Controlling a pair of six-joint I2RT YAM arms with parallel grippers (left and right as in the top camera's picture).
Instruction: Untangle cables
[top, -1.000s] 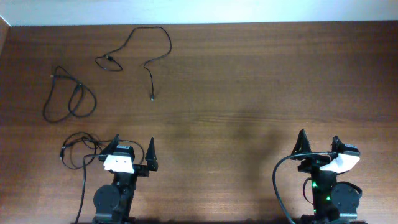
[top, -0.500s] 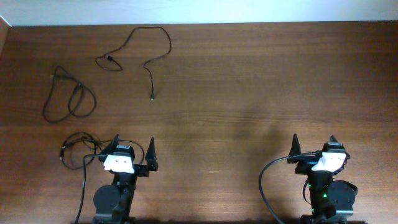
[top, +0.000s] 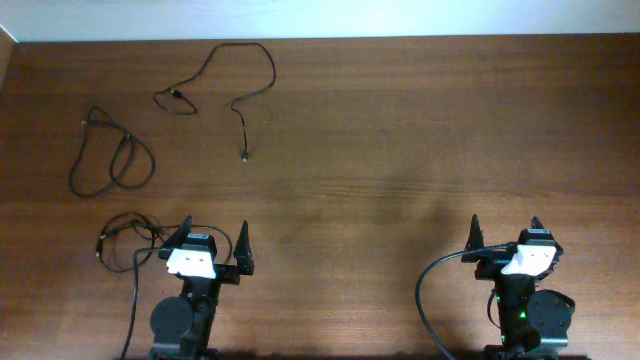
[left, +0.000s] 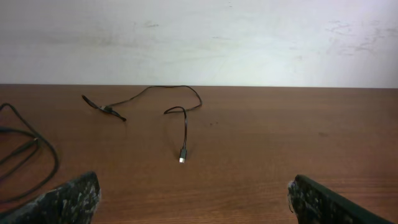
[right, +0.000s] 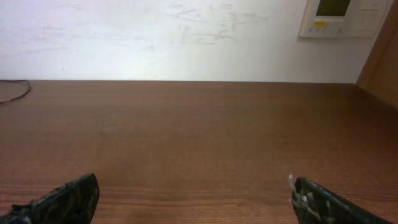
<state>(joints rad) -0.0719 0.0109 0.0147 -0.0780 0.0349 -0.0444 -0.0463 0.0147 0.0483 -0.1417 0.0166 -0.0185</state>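
The brown table (top: 420, 120) fills the overhead view. That view alone shows the left gripper (top: 214, 230) and right gripper (top: 505, 225) at its near edge, each spread wide and empty, and three separate cords on its left half: the long cable (top: 243, 135) far back, the looped cable (top: 120, 147) nearer, and the small cable (top: 125, 217) beside the left gripper. The left wrist view shows the long cable's end lying straight toward the camera, plug (left: 181, 159) nearest, while the right wrist view catches a wall panel (right: 345, 17).

Black cables (left: 185, 134); reddish-brown wood-grain table (top: 400, 120); white wall (left: 249, 37), faint grey scuffs.
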